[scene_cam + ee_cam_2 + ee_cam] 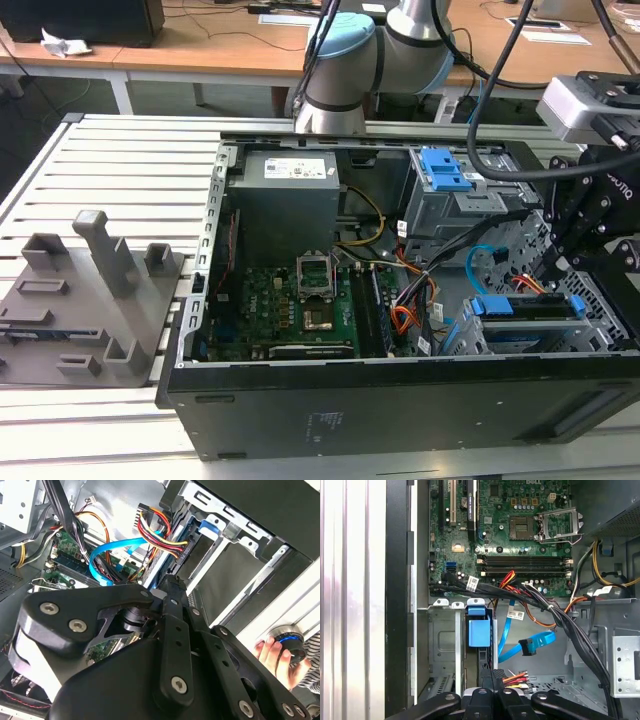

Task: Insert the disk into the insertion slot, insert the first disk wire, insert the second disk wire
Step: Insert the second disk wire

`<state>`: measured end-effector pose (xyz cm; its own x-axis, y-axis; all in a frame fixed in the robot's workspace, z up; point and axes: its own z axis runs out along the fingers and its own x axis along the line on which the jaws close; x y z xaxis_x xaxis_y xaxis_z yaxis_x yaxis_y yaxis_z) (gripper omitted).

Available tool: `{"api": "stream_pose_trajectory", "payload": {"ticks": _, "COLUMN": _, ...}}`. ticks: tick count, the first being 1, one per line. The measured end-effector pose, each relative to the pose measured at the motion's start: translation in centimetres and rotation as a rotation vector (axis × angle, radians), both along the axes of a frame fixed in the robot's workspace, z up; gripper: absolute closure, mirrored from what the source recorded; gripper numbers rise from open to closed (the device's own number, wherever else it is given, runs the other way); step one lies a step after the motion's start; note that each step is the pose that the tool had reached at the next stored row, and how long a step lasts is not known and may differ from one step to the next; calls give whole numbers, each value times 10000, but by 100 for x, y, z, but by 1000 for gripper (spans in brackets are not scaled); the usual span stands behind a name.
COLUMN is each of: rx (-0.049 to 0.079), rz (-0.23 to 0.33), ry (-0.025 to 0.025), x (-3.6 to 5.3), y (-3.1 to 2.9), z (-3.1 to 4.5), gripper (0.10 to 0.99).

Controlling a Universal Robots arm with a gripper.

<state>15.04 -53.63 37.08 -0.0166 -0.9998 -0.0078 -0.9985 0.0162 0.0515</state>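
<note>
The disk (527, 308), in its blue carrier (479, 630), lies inside the insertion slot (603, 312), the low grey cage at the exterior view's right. My gripper (553, 272) reaches down at the disk's rear edge. Its fingers (490, 674) are closed beside the black plug of the first disk wire (515, 678), whose orange and red strands (162, 532) run to the disk's edge. The second disk wire (532, 644), a light-blue cable (115, 547), loops loose beside it, and its dark plug hangs free.
The taller cage with a blue latch (445, 170) stands behind the slot. Black cable bundles (560, 620) cross over the motherboard (300, 300). A grey fixture plate (85, 290) sits on the table at the exterior view's left. A hand (272, 655) rests on a knob outside the case.
</note>
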Motion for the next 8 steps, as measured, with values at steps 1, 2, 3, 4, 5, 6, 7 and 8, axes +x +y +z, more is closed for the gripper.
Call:
{"api": "stream_pose_trajectory", "payload": {"ticks": 1, "rx": 0, "rz": 1, "ry": 0, "x": 0, "y": 0, "z": 0, "gripper": 980}}
{"api": "stream_pose_trajectory", "payload": {"ticks": 2, "rx": 0, "rz": 1, "ry": 0, "x": -1, "y": 0, "z": -1, "gripper": 980}}
{"api": "stream_pose_trajectory", "payload": {"ticks": 3, "rx": 0, "rz": 0, "ry": 0, "x": -1, "y": 0, "z": -1, "gripper": 980}}
{"api": "stream_pose_trajectory", "payload": {"ticks": 4, "rx": 0, "rz": 1, "ry": 0, "x": -1, "y": 0, "z": -1, "gripper": 980}}
{"api": "stream_pose_trajectory", "payload": {"ticks": 5, "rx": 0, "rz": 0, "ry": 0, "x": -1, "y": 0, "z": -1, "gripper": 980}}
{"api": "stream_pose_trajectory", "payload": {"ticks": 6, "rx": 0, "rz": 1, "ry": 0, "x": -1, "y": 0, "z": -2, "gripper": 973}}
{"api": "stream_pose_trajectory", "payload": {"ticks": 7, "rx": 0, "rz": 0, "ry": 0, "x": -2, "y": 0, "z": -2, "gripper": 851}}
{"api": "stream_pose_trajectory", "payload": {"ticks": 8, "rx": 0, "rz": 0, "ry": 0, "x": -2, "y": 0, "z": -2, "gripper": 851}}
